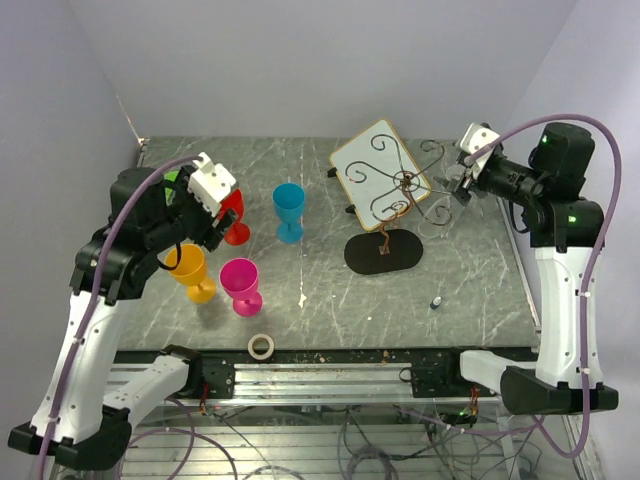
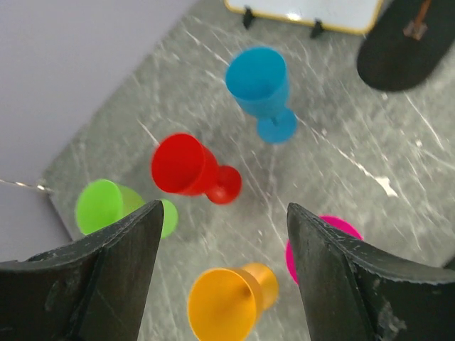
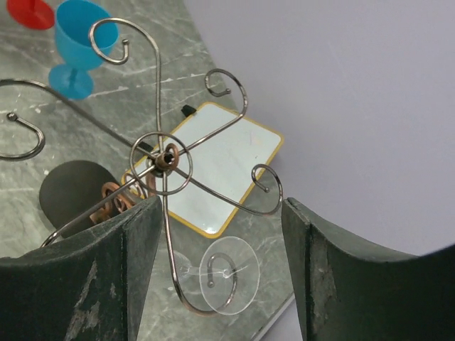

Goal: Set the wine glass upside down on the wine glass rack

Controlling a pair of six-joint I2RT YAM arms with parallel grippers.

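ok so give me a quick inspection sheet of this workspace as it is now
surface: grey marbled table, a few pale specks
job's things: wine glass rack upright on its black oval base; clear wine glass, its foot caught on one curled arm, bowl hard to make out
clutter: blue cup, red cup, orange cup, pink cup, green cup, white board, tape roll, small dark item
grippers: left gripper open over the cups, empty; right gripper open beside the rack, empty
cables: purple cable along each arm; loose wires under the table front
surroundings: plain pale walls
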